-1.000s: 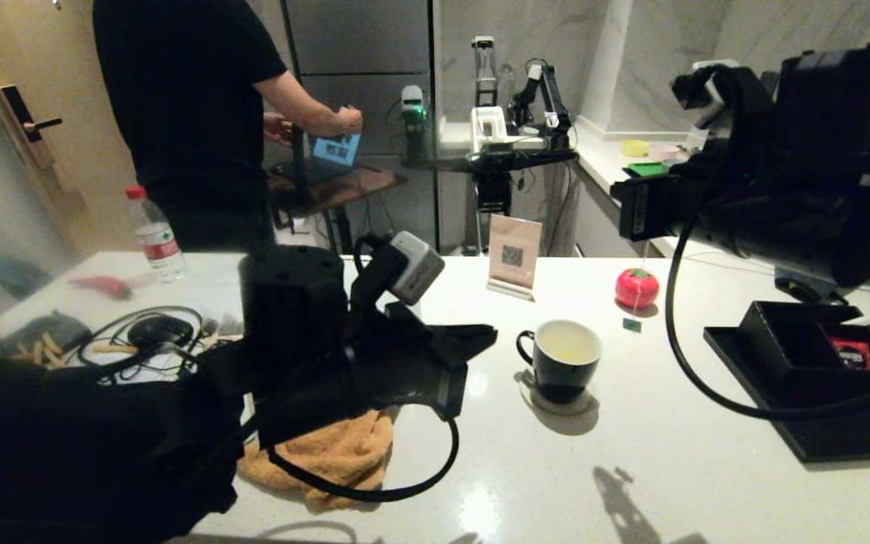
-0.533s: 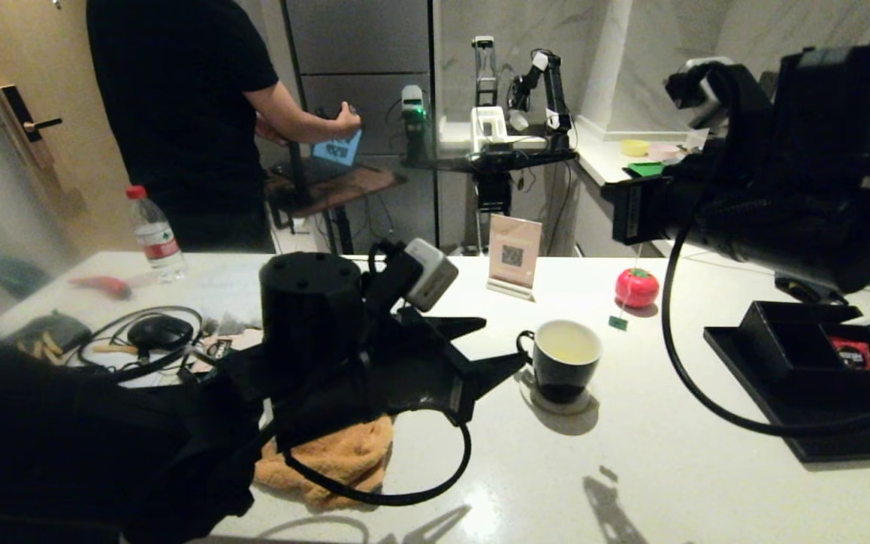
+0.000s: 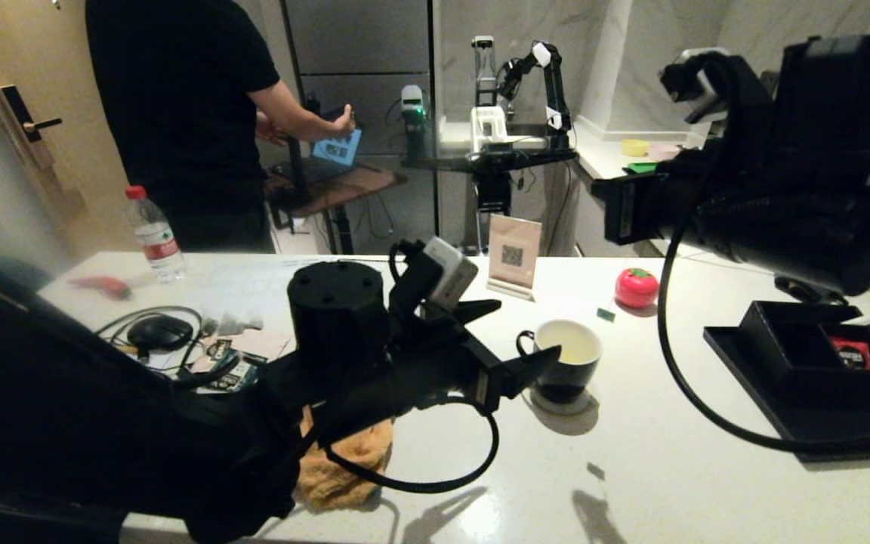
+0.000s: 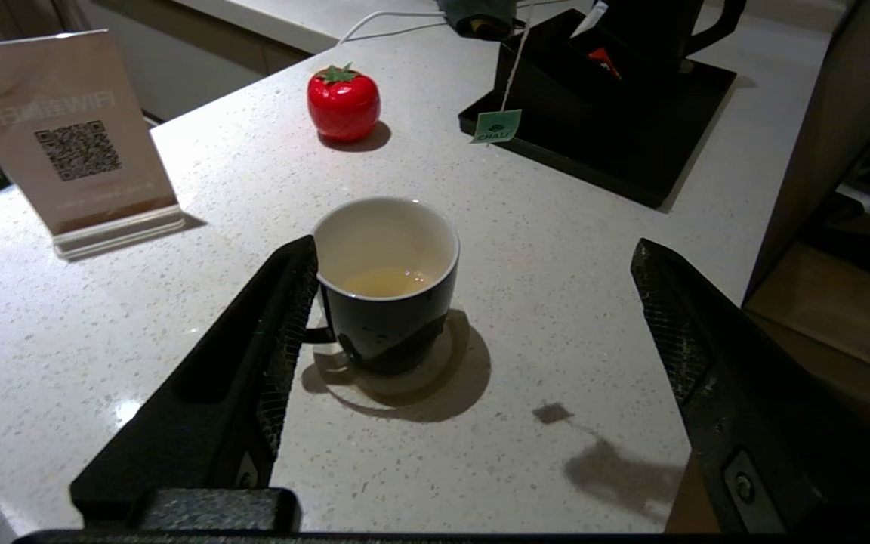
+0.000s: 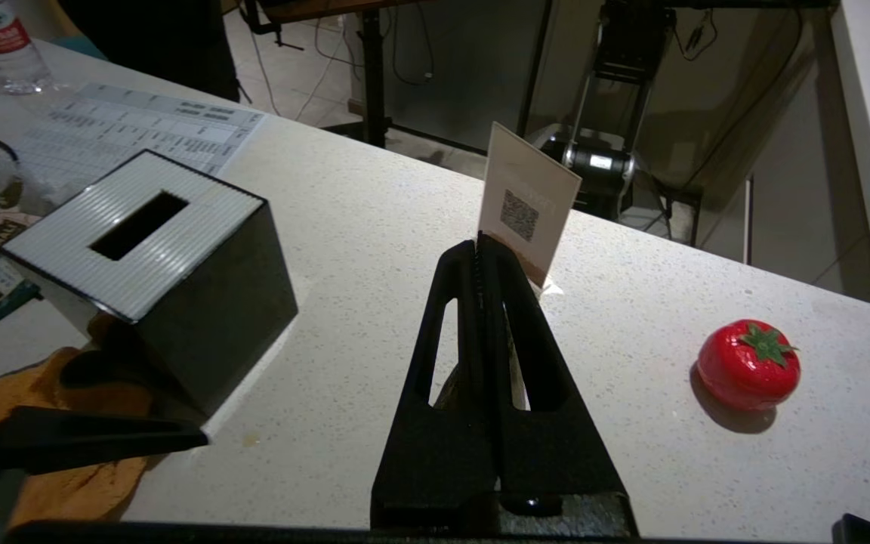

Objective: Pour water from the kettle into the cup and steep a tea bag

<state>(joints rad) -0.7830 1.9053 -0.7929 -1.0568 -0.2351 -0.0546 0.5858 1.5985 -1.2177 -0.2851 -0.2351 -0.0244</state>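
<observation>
Since everything's crowded round the mug, biggest first:
bench [image 3: 631, 468]: open room toward the near edge.
kettle [image 4: 654, 30]: on the black tray [image 4: 556, 143], well apart from the cup.
left pincer [image 4: 473, 378]: wide open, empty, both fingers still short of and above the cup.
right pincer [image 5: 489, 264]: clamped shut, string and tag [image 4: 495, 126] dangling; the tea bag itself I can't see.
cup [image 4: 387, 287]: a little pale water [image 4: 388, 281] inside.
risk: closing off-centre could shove or tip the cup and spill.

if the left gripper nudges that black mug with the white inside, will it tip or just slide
The black ceramic mug with the white inside probably slides: squat, on a smooth speckled white countertop. Its shallow pale yellow liquid likely won't slosh out. The open left gripper could turn it by the handle.
</observation>
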